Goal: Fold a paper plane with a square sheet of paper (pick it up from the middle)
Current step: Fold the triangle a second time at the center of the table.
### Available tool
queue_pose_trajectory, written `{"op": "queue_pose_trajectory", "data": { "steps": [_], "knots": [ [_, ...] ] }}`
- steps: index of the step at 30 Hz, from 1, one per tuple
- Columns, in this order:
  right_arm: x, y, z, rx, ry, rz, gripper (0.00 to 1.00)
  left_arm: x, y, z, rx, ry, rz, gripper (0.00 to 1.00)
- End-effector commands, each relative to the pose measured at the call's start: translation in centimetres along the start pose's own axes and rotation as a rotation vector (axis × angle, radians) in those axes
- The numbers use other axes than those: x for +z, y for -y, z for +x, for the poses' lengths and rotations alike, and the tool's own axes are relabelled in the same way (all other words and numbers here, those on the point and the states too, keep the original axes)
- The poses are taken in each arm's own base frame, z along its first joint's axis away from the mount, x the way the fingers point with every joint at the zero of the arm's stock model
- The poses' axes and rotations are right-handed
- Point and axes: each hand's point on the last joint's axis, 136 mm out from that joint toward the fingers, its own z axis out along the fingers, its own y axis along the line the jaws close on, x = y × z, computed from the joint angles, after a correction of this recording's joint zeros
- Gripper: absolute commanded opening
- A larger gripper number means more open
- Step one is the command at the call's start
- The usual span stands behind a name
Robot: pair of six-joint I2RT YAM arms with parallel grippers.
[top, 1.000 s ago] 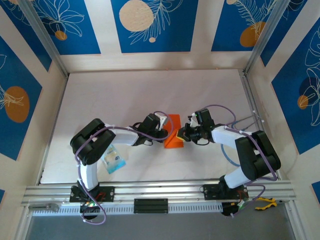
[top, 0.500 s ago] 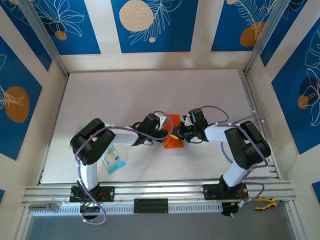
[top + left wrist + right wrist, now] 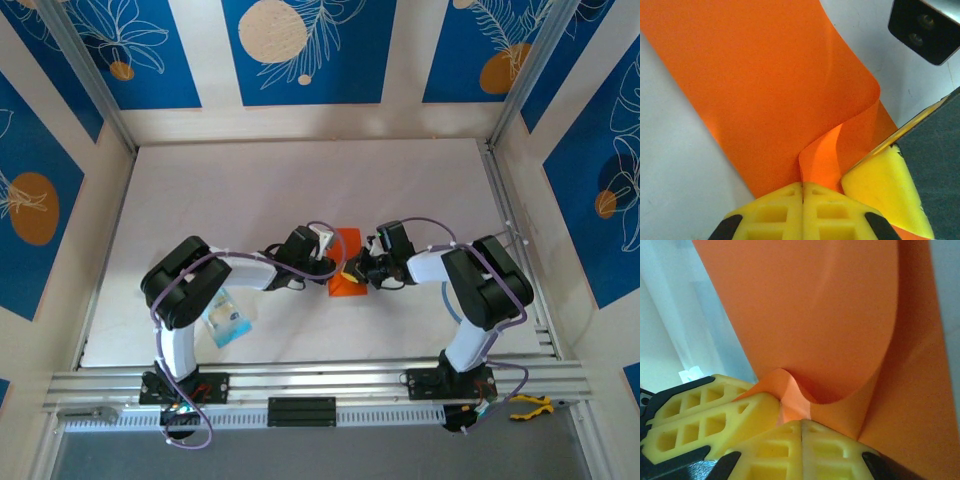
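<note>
Paper: the orange sheet of paper (image 3: 347, 258) lies at the middle of the table (image 3: 250, 180), between the two grippers, partly folded over on itself.
Long axis: in the top view it runs from the far side to the near side, leaning a little left toward the near end, where the shape widens into a wedge.
Fold: in the left wrist view one flap (image 3: 765, 85) curls up and over the layer beneath, with a rounded free corner at the right.
Left gripper: the left gripper (image 3: 802, 186) has its yellow fingers (image 3: 775, 210) pressed together with no gap, and the curled edge of the paper runs into the seam between them, pinched.
Right gripper: the right gripper (image 3: 801, 424) is likewise clamped tight, with a small raised hump of paper caught at its fingertips.
Spacing: the two grippers sit just beside each other at the sheet's near part, and each one's yellow finger shows in the other's wrist view.
Elsewhere: a small blue and clear plastic packet (image 3: 228, 318) lies near the left arm, well apart from the paper.
</note>
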Motion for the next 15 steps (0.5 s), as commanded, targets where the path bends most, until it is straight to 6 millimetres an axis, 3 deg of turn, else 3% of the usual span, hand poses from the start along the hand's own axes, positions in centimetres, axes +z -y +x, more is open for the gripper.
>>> {"op": "queue_pose_trajectory", "data": {
  "steps": [1,8,15],
  "knots": [
    [-0.1,1.0,0.2,0.033,0.004,0.018,0.00,0.6,-2.0,1.8,-0.015,-0.072,-0.047,0.02],
    [-1.5,-1.9,-0.9,-0.022,0.030,-0.027,0.00,0.5,-2.1,1.7,-0.016,-0.072,-0.048,0.02],
    [-1.5,-1.1,-2.2,0.002,0.046,-0.011,0.00,0.5,-2.0,1.7,-0.017,-0.073,-0.045,0.02]
  ]
}}
